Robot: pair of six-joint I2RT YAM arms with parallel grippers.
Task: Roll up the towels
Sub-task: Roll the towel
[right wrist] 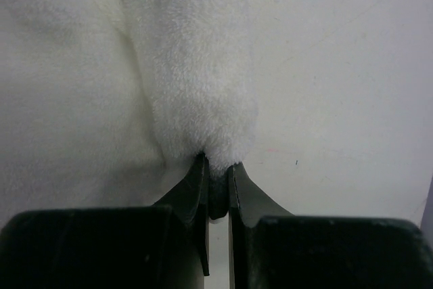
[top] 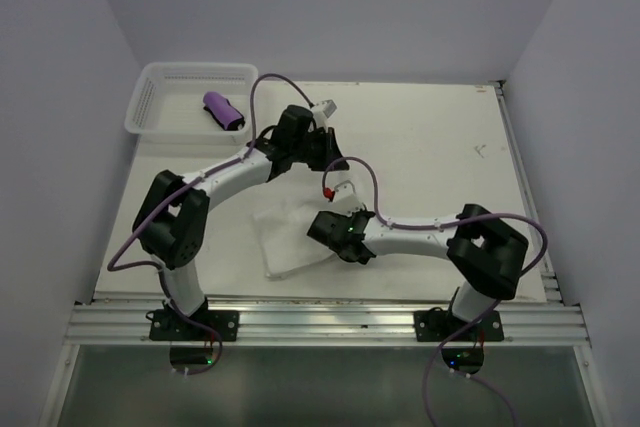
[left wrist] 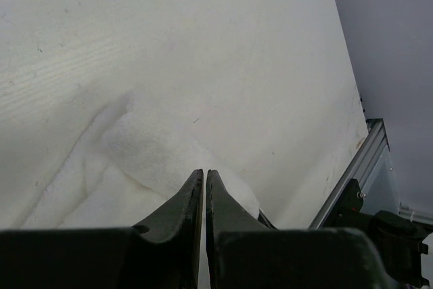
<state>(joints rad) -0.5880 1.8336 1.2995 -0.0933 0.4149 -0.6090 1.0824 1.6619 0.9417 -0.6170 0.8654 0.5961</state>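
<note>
We see both hands at the white towel point(top: 285, 242) on the table point(top: 430, 147), well apart from the basket point(top: 150, 97).
The right hand point(right wrist: 216, 164) pinches a raised fold of it; the left hand point(left wrist: 204, 172) is closed above its edge, and it holds no cloth. The purple towel point(top: 223, 110) lies rolled inside the basket.

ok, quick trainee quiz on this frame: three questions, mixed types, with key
1. True or false: the purple towel lies outside the basket.
2. The right claw is shut on: A) the basket B) the white towel C) nothing.
3. Fill in: the towel already rolled up is the ___ one.
Key: 1 false, it lies in the basket; 2 B; 3 purple.
</note>
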